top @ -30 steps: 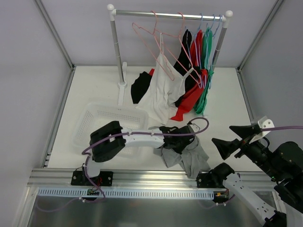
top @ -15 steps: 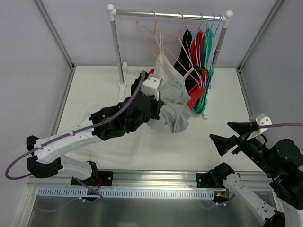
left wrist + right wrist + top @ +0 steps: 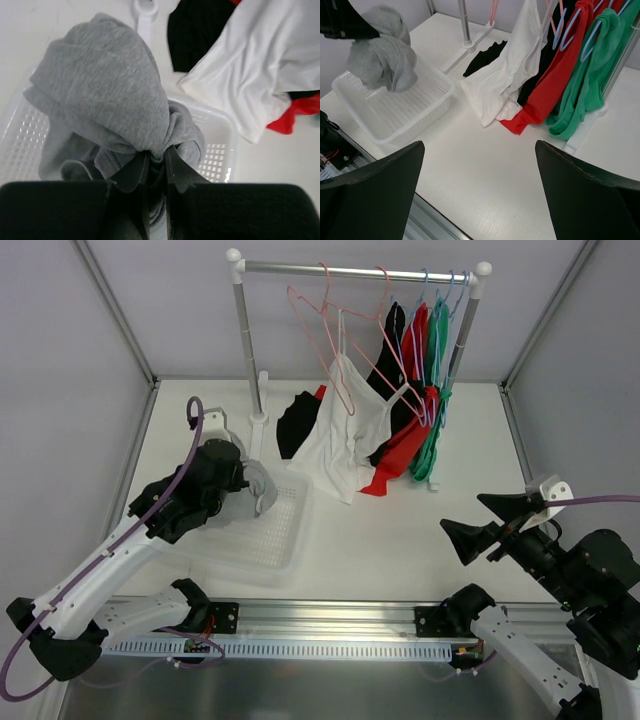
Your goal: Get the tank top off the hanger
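My left gripper [image 3: 228,478] is shut on a bunched grey tank top [image 3: 252,486] and holds it above the white mesh basket [image 3: 275,545]. In the left wrist view the fingers pinch the grey cloth [image 3: 110,95] at the gripper [image 3: 154,154], with the basket [image 3: 220,150] below. A white tank top [image 3: 345,435] hangs from a pink hanger [image 3: 345,390] on the rack [image 3: 350,270], its hem on the table. An empty pink hanger [image 3: 305,305] hangs beside it. My right gripper [image 3: 478,524] is open and empty at the right, apart from the clothes.
Black, red [image 3: 400,445] and green [image 3: 432,430] garments hang at the rack's right end. A black garment [image 3: 297,420] lies by the rack's left post. The right wrist view shows the basket [image 3: 440,97], the grey top [image 3: 385,50] and bare table between its fingers.
My left arm has swung from the table's front, up past the rack, then left, carrying the grey tank top over the basket. The right arm has barely moved.
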Available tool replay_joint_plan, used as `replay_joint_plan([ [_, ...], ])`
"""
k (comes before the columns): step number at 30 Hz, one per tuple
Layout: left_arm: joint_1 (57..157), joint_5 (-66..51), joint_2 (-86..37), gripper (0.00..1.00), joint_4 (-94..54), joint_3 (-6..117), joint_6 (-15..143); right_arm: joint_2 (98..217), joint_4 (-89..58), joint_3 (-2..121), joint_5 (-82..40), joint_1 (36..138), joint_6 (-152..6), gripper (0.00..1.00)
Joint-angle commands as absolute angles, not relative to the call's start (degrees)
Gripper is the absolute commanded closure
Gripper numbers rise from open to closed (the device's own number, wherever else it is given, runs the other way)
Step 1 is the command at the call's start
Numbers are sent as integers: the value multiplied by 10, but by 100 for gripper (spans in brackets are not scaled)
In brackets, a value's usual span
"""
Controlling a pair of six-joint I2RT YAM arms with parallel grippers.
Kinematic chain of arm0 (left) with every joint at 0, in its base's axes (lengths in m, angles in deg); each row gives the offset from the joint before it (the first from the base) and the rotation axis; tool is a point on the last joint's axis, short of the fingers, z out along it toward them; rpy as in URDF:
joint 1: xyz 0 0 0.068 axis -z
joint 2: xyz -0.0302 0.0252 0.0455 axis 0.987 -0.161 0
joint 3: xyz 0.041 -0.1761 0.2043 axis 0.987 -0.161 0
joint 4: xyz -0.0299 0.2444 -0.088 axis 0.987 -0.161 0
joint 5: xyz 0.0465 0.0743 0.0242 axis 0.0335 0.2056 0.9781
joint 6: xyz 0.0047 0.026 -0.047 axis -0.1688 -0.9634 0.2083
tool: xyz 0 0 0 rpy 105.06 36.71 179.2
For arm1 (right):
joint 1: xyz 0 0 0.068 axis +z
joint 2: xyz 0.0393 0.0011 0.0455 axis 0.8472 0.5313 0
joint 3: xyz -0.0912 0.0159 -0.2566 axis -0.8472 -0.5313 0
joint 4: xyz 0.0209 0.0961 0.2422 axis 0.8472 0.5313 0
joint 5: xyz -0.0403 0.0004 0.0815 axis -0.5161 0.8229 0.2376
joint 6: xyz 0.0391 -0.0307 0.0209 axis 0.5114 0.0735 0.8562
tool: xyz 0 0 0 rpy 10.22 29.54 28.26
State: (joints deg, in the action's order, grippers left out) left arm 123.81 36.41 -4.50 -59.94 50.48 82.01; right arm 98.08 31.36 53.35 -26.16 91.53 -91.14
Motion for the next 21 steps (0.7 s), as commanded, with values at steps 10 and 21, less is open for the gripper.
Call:
replay_joint_plan([
  [10, 1202, 312, -46, 100, -593, 318, 944, 1057, 232, 501, -208, 916, -891, 1],
  [21, 1201, 207, 1, 1, -607, 414, 853, 1223, 235, 610, -254, 915, -923, 0],
])
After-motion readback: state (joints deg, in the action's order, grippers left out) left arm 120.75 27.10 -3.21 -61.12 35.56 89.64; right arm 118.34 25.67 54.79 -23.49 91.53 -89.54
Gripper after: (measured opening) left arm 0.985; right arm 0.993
